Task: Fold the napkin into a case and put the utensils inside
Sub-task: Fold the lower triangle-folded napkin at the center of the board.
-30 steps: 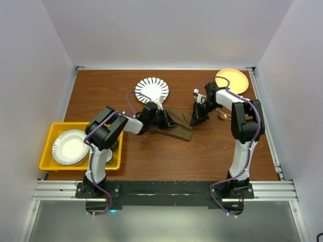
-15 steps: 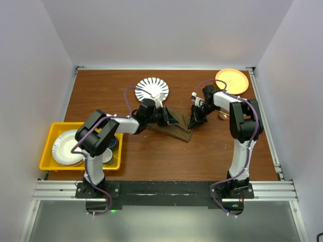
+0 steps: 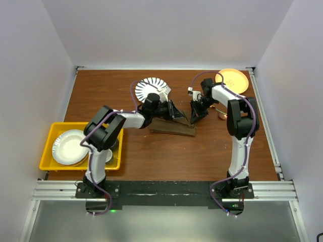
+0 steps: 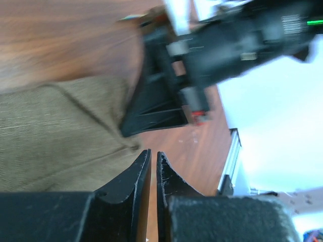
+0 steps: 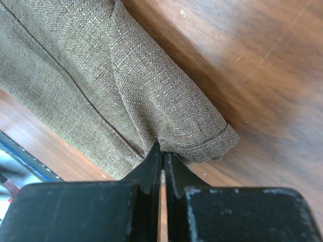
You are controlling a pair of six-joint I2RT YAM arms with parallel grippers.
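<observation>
The olive-brown napkin [image 3: 174, 128] lies as a narrow folded strip in the middle of the table. My right gripper [image 3: 195, 117] is shut on its right end; in the right wrist view the fingertips [image 5: 162, 151] pinch the hemmed fold of the napkin [image 5: 126, 85]. My left gripper [image 3: 175, 110] hovers just behind the strip. Its jaws [image 4: 153, 153] stand a narrow slit apart with only wood between them, the napkin [image 4: 60, 136] off to one side. A copper-toned utensil [image 3: 222, 116] lies right of the right gripper, partly hidden.
A striped plate [image 3: 151, 89] sits behind the left gripper. An orange plate [image 3: 232, 80] is at the back right corner. A yellow tray [image 3: 50, 146] with a white plate [image 3: 70, 147] stands at the left near edge.
My left gripper let go of the napkin and moved back and to the right. The right gripper pulled its end slightly toward the back, and the cloth now lies as a flatter strip.
</observation>
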